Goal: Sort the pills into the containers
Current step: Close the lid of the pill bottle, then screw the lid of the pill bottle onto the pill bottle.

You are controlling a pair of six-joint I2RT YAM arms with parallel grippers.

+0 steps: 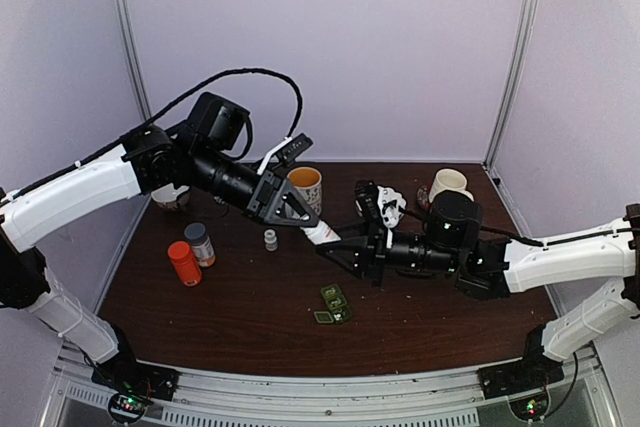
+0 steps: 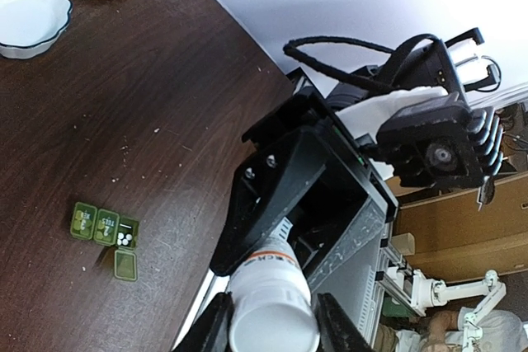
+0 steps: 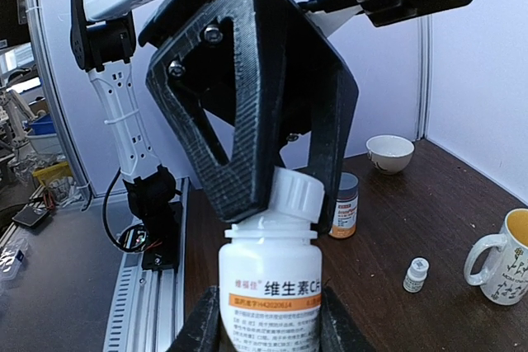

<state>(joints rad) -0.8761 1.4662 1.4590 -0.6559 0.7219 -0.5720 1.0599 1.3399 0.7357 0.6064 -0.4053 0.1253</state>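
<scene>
Two hands [image 1: 316, 228] [image 1: 340, 246] tip-to-tip on one bottle [image 1: 327, 235]

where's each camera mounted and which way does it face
Top external: fixed above and behind the bases, looking down on the table; left arm and right arm show, meeting mid-table.
Left wrist: on the left arm, facing past its own jaws at the white bottle, the right arm beyond and the pill box.
Right wrist: on the right arm, facing past its own jaws along the bottle to the left arm's jaws at its cap.
Shared: all show the bottle; top and left wrist, the pill box.
</scene>
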